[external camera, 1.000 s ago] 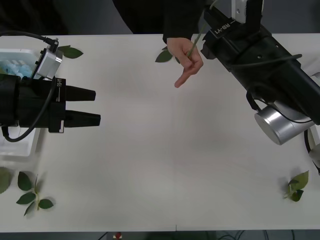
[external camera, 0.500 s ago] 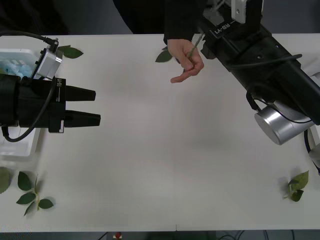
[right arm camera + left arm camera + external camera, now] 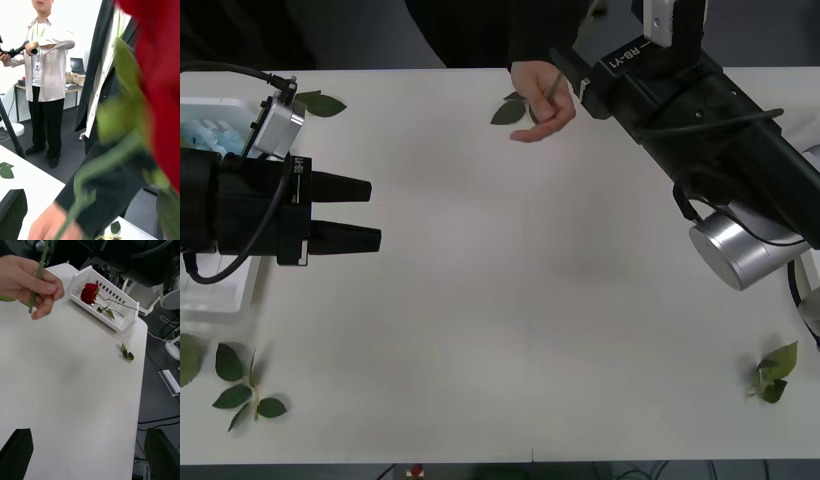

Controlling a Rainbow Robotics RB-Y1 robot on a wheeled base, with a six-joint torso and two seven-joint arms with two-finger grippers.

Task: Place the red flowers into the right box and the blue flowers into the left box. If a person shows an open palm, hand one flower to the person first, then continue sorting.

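Note:
A person's hand (image 3: 538,105) at the table's far edge grips the green stem (image 3: 553,90) of a red flower. Its red head (image 3: 157,75) looms blurred just in front of the right wrist camera. My right gripper (image 3: 572,80) hovers beside that hand, and its one visible black finger (image 3: 11,212) sits at the picture's corner, so it is open. My left gripper (image 3: 345,212) stands open over the table's left side, holding nothing. Behind it the left box (image 3: 225,105) holds blue flowers (image 3: 205,132). The right box (image 3: 112,311) holds two red flowers (image 3: 89,292).
Loose green leaves lie at the far edge (image 3: 320,103) and by the hand (image 3: 508,111). Leaf sprigs rest at the near left (image 3: 245,388) and near right (image 3: 775,372). The table's middle is bare white surface.
The person's hand has drawn back toward the far edge with the stem and turned palm-up. Neither arm has visibly moved.

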